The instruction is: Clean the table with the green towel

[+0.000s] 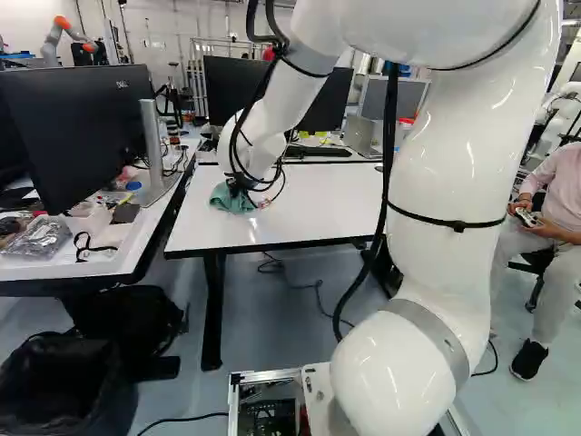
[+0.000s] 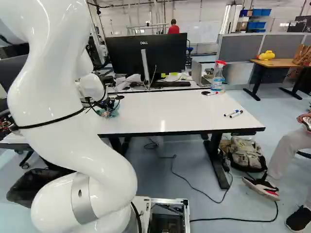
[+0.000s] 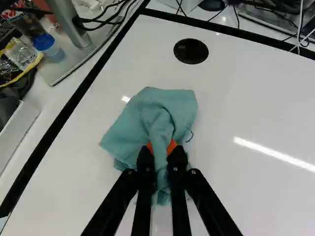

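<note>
Near side first, everything relative to the white table [image 2: 170, 116]. Arm [image 1: 454, 173] reaches out over its near edge to the left end. Black cable [image 2: 186, 180] on the floor, running out from under it.

Gripper [image 3: 161, 154] is over the table's left end, jaws pinching a bunched fold of the green towel [image 3: 133, 120], orange pad on each side. Rest of the towel fans out ahead of and beside the fingers, looks to be on the table top. Can't tell how hard it presses.

Two markers [image 2: 236, 114] on the table's right end. Black grommet [image 3: 191, 51] by its far left corner, ahead of the towel. Spray bottle [image 2: 217, 77] upright at the far right corner, another marker [image 2: 212, 93] just beside it. Monitor [image 2: 146, 53] beyond the far edge.

Step in hand, my read: wiping, left end. Can't tell how much is done; no dirt I can make out.

Next: keep the pinch, light even pressure, towel flat, sweep right across the table in overlapping passes. Watch the left edge: cluttered desk [image 1: 64, 271] beside it. Markers will roll if nudged, bottle could tip. Go round them.
</note>
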